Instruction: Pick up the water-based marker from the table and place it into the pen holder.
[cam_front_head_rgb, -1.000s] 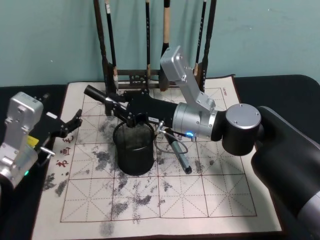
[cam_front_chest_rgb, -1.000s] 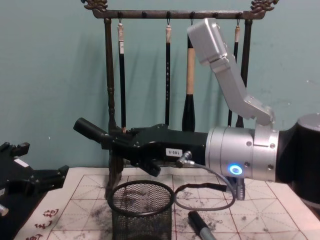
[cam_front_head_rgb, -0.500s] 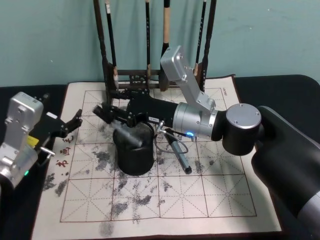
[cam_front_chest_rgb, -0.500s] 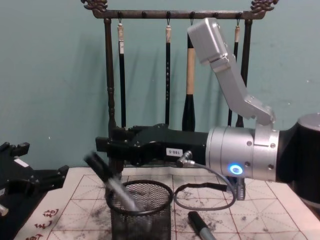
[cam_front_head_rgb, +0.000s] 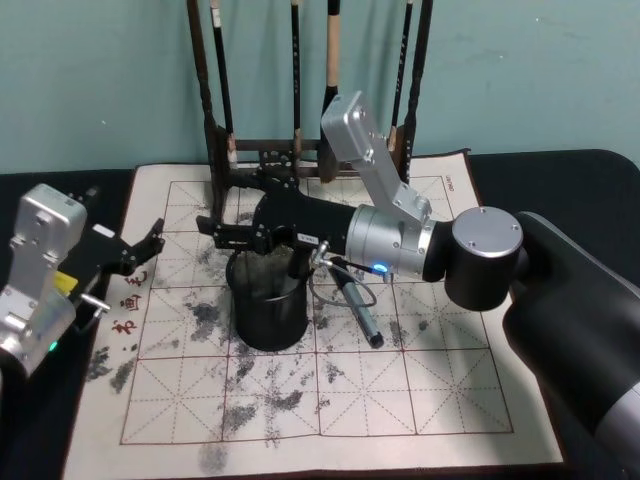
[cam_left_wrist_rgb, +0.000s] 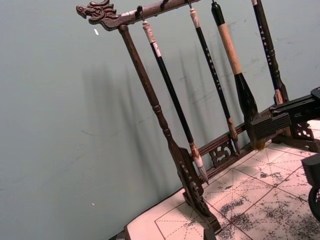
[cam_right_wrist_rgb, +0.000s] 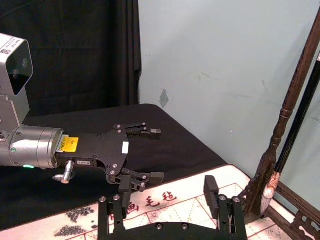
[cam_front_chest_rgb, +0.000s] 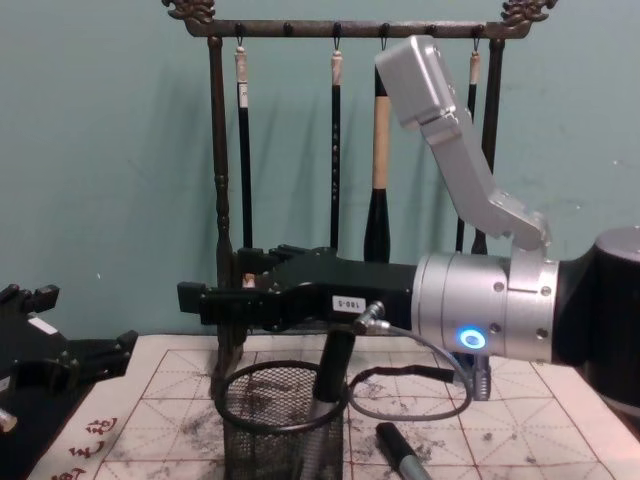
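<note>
Your table (cam_front_head_rgb: 540, 170) carries an ink-stained grid mat (cam_front_head_rgb: 400, 400). On it stand the pen holder (cam_front_head_rgb: 268, 318) and, behind it, the brush rack (cam_front_head_rgb: 265, 158). A dark marker (cam_front_head_rgb: 362, 318) lies just beside the holder.

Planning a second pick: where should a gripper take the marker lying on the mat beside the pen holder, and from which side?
Take the marker mid-barrel, straight down from above, fingers closing across its length. It lies flat on the mat, slanting away from the pen holder, so the ends give little purchase. The right gripper, open over the holder, looks nearest.
</note>
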